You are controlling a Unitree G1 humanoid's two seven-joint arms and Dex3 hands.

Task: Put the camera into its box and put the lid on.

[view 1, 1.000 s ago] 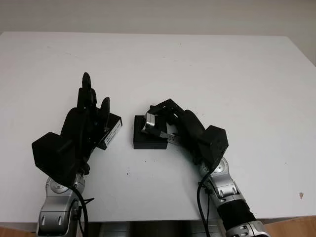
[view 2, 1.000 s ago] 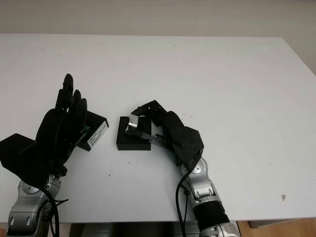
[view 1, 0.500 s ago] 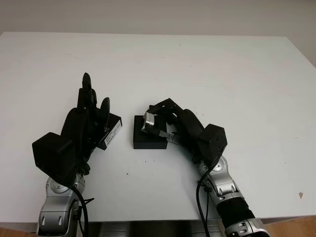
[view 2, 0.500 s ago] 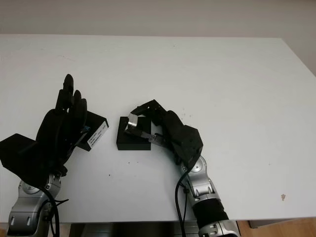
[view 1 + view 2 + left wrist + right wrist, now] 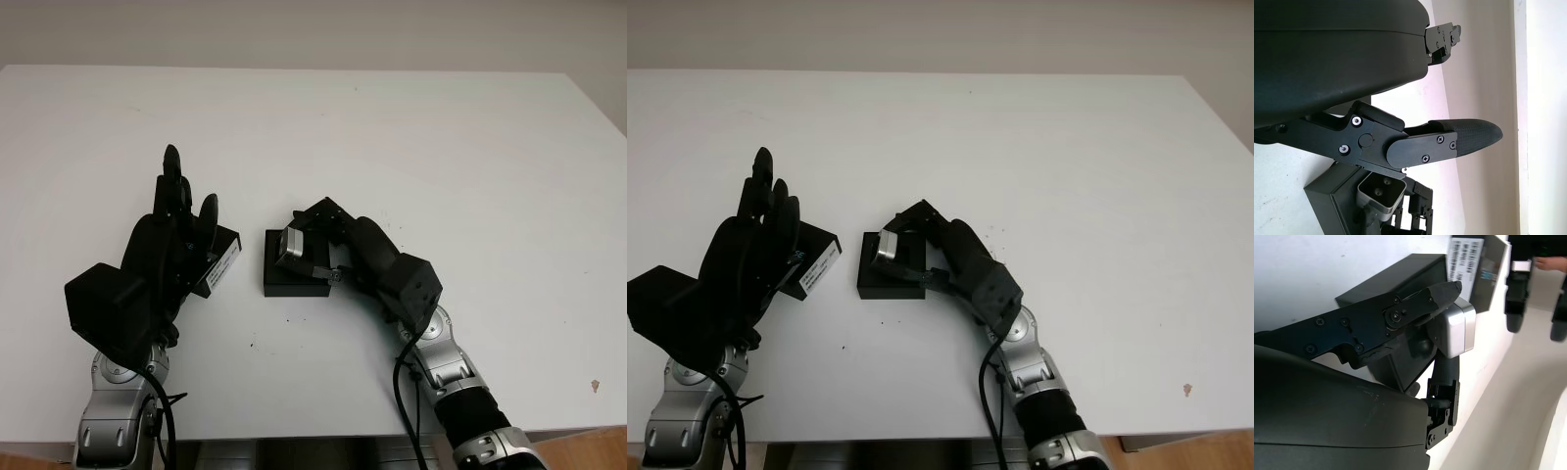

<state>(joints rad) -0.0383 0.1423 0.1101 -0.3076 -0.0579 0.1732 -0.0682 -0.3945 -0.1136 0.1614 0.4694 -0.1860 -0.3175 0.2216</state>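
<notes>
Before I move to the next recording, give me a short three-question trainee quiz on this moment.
1. True or false: the small silver metal camera is held in the right hand over the open black box.
2. Where is the black lid with the white barcode label?
A. on the box
B. on the white table beside the box, by the left hand
C. in the right hand
3. Fill in: the left hand holds ____.

Key: 1 true; 2 B; 3 nothing.
</notes>
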